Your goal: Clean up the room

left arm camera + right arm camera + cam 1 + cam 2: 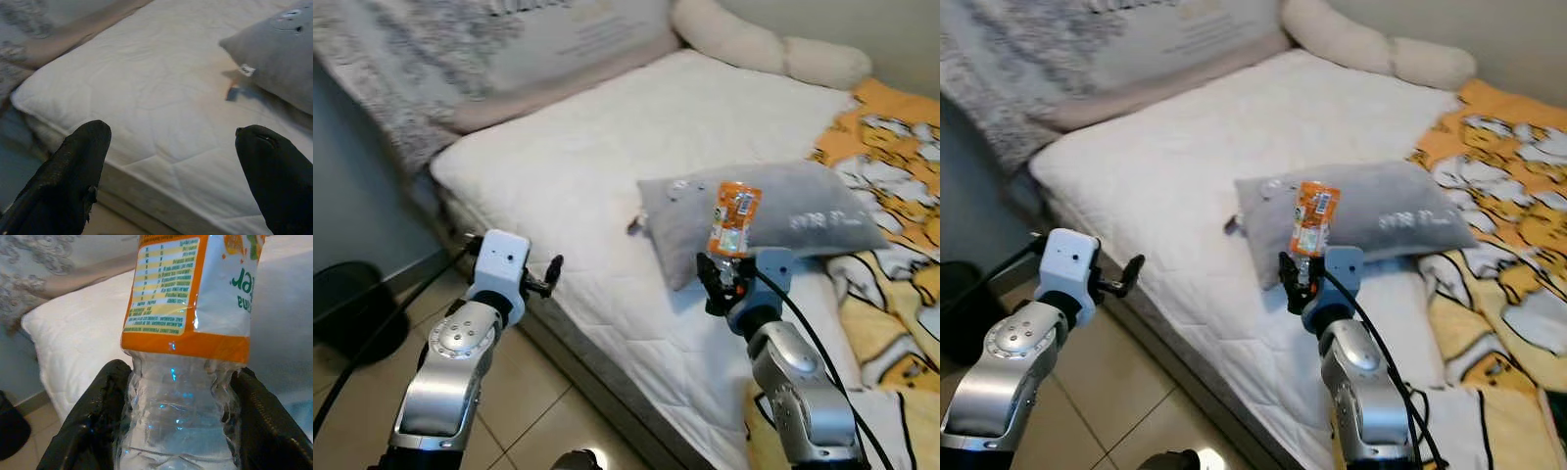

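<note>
Bottle point(734, 218) with an orange label is held upside down by the closed right gripper point(719, 284) above the bed's point(597, 186) near edge, before a grey pillow point(783, 217). Left gripper point(176, 171) is spread open, empty. Disposal is judged outstanding.

Fine print in yellow-and-white rows on the orange label point(190, 289) of the clear bottle point(178, 416), too small to read. Green letter fragments beside it, cropped. Pale, blurred marks on the grey pillow point(803, 220), illegible.
</note>
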Tool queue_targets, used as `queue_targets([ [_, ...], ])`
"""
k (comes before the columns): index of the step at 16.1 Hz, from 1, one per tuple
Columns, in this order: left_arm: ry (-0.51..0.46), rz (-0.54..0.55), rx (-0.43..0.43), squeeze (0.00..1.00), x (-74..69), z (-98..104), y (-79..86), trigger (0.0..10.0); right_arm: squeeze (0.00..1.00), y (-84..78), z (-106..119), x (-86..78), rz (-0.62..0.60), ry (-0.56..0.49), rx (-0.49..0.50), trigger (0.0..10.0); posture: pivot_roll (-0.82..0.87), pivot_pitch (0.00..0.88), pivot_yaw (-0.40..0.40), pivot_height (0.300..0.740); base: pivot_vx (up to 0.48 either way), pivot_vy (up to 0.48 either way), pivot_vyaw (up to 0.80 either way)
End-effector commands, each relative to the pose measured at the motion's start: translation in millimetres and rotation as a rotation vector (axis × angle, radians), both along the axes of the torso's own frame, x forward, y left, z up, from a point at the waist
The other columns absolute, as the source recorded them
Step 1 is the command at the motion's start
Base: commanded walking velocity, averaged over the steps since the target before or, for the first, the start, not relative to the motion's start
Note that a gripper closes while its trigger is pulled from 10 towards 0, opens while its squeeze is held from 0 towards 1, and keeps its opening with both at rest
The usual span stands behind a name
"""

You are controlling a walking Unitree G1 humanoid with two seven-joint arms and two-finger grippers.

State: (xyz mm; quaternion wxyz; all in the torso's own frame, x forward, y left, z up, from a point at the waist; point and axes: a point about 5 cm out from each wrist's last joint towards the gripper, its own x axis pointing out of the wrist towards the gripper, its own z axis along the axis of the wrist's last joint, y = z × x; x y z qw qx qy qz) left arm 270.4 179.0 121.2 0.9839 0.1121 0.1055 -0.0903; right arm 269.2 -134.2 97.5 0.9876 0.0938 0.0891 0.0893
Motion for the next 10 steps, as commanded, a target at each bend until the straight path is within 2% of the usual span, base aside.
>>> queue_targets([
  [1,0.015,0.003,-0.012,0.0,-0.9,-2,1.5,10.0,0.0,-2.3,-2,1.9,-0.009,0.019,0.019,10.0,0.04,0.0,-0.009,0.74,0.0,0.0,0.8],
  [4,0.023,0.026,-0.048,0.0,4.5,0,3.3,10.0,0.0,2.5,-4,4.5,-0.007,0.033,0.033,10.0,0.01,0.0,0.016,0.74,0.0,0.0,0.8],
  [6,-0.001,0.016,0.009,0.0,5.7,1,4.8,10.0,0.0,2.0,-3,7.5,-0.017,0.032,0.04,10.0,0.0,0.0,0.022,0.74,0.0,0.0,0.8],
  [10,-0.023,0.031,0.008,0.0,9.3,2,7.9,10.0,0.0,-3.8,-3,9.7,-0.02,0.042,0.032,10.0,0.0,0.0,0.011,0.74,0.0,0.0,0.8],
])
